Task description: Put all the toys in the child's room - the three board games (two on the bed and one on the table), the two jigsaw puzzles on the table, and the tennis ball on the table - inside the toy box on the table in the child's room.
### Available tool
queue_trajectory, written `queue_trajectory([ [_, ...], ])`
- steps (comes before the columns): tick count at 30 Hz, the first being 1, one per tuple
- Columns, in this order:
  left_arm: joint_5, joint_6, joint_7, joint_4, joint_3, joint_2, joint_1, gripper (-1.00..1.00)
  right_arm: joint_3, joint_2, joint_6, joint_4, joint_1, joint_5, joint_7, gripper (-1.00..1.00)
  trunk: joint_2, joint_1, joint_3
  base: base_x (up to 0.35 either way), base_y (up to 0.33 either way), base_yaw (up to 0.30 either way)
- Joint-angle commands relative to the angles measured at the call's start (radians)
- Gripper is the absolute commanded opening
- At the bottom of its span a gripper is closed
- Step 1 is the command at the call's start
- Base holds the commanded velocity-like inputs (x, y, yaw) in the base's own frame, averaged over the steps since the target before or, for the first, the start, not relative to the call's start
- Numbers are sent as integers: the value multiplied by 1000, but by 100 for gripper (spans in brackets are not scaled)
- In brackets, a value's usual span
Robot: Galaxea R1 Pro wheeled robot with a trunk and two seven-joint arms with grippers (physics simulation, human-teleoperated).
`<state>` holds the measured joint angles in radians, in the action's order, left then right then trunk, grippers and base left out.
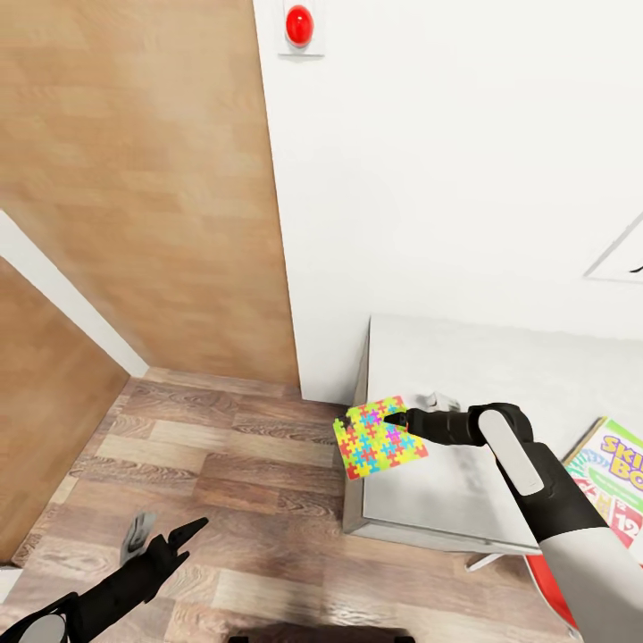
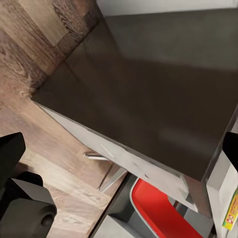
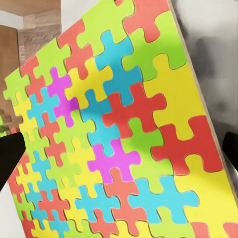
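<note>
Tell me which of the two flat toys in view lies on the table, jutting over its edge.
The multicoloured jigsaw puzzle slab, lying under the open right gripper at the light-grey table's left edge. The yellow-green "SKIP-BO" game box leans upright at the head view's right edge.

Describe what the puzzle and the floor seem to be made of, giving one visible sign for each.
Puzzle: likely foam or card, matte; flat bright interlocking pieces with a thin tan edge showing in the right wrist view. Floor: wood planks or wood-look laminate; grain and plank seams.
</note>
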<state>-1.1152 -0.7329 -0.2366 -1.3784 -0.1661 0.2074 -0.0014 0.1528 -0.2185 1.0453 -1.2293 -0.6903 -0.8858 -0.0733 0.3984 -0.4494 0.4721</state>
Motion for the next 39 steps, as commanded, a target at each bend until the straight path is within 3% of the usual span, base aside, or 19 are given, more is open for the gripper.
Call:
queue_trajectory([
  [1, -1, -5, -1, -1, -1, -1, 0, 100, 0, -1, 2, -1, -1, -8, -7, 100, 2, -1, 1, 0, 0, 69],
  [22, -1, -4, 2, 27, -1, -12, -13, 100, -10, -4, 2, -1, 0, -9, -7, 100, 2, -1, 1, 0, 0, 17],
  [28, 2, 25, -6, 165, 9, -49, -108, 100, -15, -21, -20, -14, 5, -4, -8, 100, 2, -1, 1, 0, 0, 0],
  [30, 16, 48, -20, 278, 36, -72, -191, 100, -24, -51, -72, -33, 10, 7, -7, 100, 2, -1, 1, 0, 0, 0],
  [32, 49, 75, -52, 405, 83, -91, -287, 100, -30, -97, -140, -66, 21, 23, -6, 100, 2, -1, 1, 0, 0, 0],
  [33, 49, 75, -52, 405, 83, -91, -287, 100, -30, -97, -140, -66, 21, 23, -6, 100, 2, -1, 1, 0, 0, 0],
  [34, 70, 92, -74, 471, 113, -100, -340, 100, -33, -121, -173, -86, 31, 29, -5, 100, 2, -1, 1, 0, 0, 0],
  [39, 95, 119, -101, 497, 140, -104, -365, 100, -61, -148, -200, -114, 59, 43, 23, 100, 2, -1, 1, 0, 0, 0],
])
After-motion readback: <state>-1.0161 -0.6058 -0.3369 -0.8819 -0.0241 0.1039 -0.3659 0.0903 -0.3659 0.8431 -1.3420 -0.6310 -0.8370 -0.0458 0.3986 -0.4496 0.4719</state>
